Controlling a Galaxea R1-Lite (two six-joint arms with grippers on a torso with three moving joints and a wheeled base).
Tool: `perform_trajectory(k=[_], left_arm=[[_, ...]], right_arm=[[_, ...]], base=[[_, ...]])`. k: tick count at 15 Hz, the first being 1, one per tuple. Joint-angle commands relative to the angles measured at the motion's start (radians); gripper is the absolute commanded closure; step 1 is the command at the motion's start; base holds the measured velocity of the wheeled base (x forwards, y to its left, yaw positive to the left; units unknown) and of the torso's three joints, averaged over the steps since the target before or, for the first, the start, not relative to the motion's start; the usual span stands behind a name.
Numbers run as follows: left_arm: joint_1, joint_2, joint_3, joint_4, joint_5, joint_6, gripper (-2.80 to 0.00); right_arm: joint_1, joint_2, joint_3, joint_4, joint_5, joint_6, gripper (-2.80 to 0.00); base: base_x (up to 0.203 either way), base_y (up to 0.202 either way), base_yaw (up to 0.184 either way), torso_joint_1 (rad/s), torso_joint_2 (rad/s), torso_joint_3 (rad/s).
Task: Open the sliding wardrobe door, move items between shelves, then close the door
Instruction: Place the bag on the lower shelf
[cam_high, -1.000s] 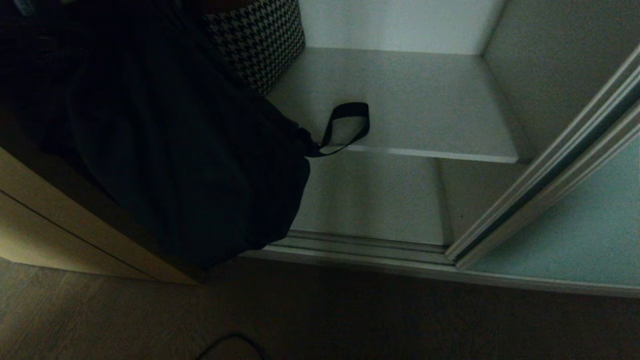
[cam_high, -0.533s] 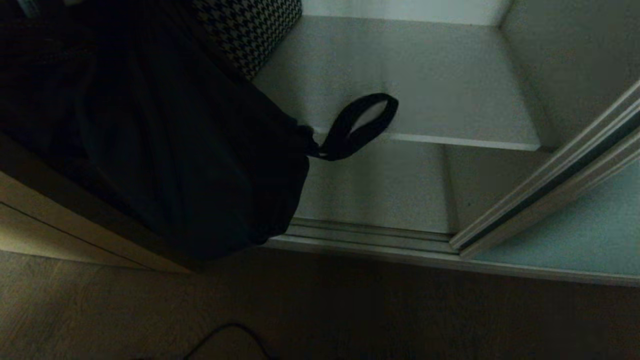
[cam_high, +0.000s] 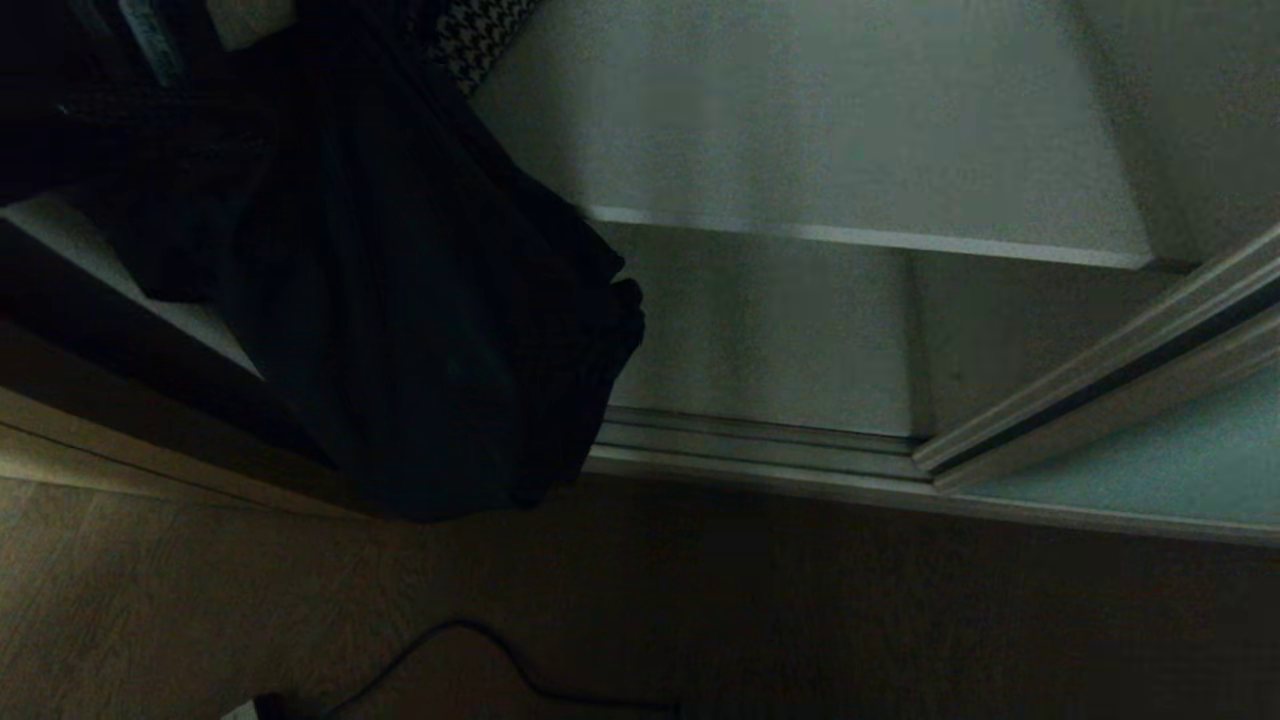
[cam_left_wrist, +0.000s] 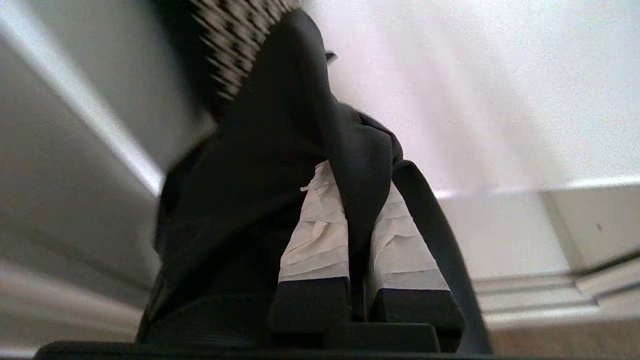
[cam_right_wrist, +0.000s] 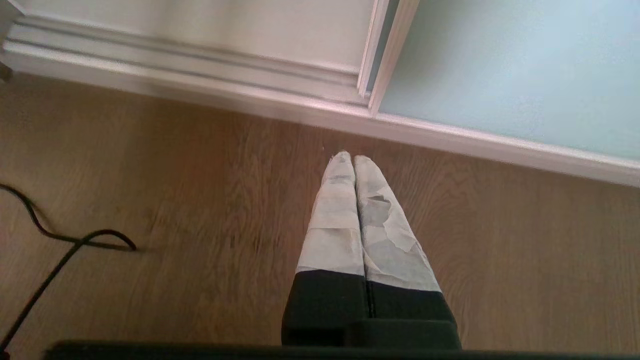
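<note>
Left pincer (cam_left_wrist: 357, 220): clamped on a fold of the black fabric item (cam_high: 420, 330), which is held hanging at the left before the open wardrobe.
Houndstooth cloth (cam_high: 480, 30): seen at the far left, just behind the black fabric.
Shelves (cam_high: 850, 130): pale boards, one above the other, right of the fabric.
Sliding wardrobe door (cam_high: 1150, 450): slid to the right.
Right pincer (cam_right_wrist: 354, 167): closed, nothing held, above the wooden floor (cam_right_wrist: 200, 200).
Cable (cam_right_wrist: 55, 255): lain on the floor.

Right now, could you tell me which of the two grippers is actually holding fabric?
The left gripper: black fabric is pinched between its fingers. The right gripper is shut on nothing, above the floor.
</note>
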Motion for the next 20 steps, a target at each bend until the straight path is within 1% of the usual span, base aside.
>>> perform_trajectory(k=[1, 3, 5, 7, 9, 11, 13, 15, 17, 20], left_arm=[[-0.017, 0.016, 0.003, 0.000, 0.004, 0.001, 0.00], [-0.018, 0.009, 0.017, 0.001, 0.004, 0.004, 0.00], [-0.019, -0.017, 0.056, 0.000, 0.002, 0.011, 0.00], [-0.019, -0.038, 0.054, 0.000, 0.001, 0.027, 0.00], [-0.019, -0.039, 0.053, 0.000, 0.001, 0.030, 0.00], [-0.019, -0.063, 0.057, -0.001, -0.022, 0.069, 0.00], [-0.026, -0.062, 0.059, -0.003, -0.045, 0.069, 0.00], [-0.030, -0.060, 0.061, -0.003, -0.045, 0.067, 0.00], [-0.068, -0.031, 0.061, -0.004, -0.046, 0.071, 0.00], [-0.085, -0.012, 0.059, -0.005, -0.050, 0.073, 0.00]], right_arm=[[0.000, -0.003, 0.000, 0.000, 0.000, -0.001, 0.00], [0.000, -0.003, 0.000, 0.000, 0.000, -0.001, 0.00], [0.000, -0.002, 0.000, 0.000, 0.000, -0.001, 0.00], [0.000, -0.002, 0.000, 0.000, 0.000, -0.001, 0.00], [0.000, -0.002, 0.000, 0.000, 0.000, -0.001, 0.00], [0.000, -0.003, 0.000, 0.000, 0.000, -0.001, 0.00], [0.000, -0.003, 0.000, 0.000, 0.000, -0.001, 0.00], [0.000, -0.002, 0.000, 0.000, 0.000, -0.001, 0.00], [0.000, -0.002, 0.000, 0.000, 0.000, -0.001, 0.00], [0.000, -0.002, 0.000, 0.000, 0.000, -0.001, 0.00]], base=[[0.000, 0.000, 0.000, -0.002, 0.01, -0.203], [0.000, 0.000, 0.000, 0.007, 0.00, -0.200], [0.000, 0.000, 0.000, -0.001, 0.00, -0.199], [0.000, 0.000, 0.000, 0.004, 0.00, -0.204], [0.000, 0.000, 0.000, 0.005, 0.00, -0.199], [0.000, 0.000, 0.000, 0.002, 0.00, -0.195], [0.000, 0.000, 0.000, 0.001, 0.00, -0.192], [0.000, 0.000, 0.000, 0.007, 0.00, -0.200], [0.000, 0.000, 0.000, -0.001, 0.00, -0.197], [0.000, 0.000, 0.000, 0.003, 0.00, -0.202]])
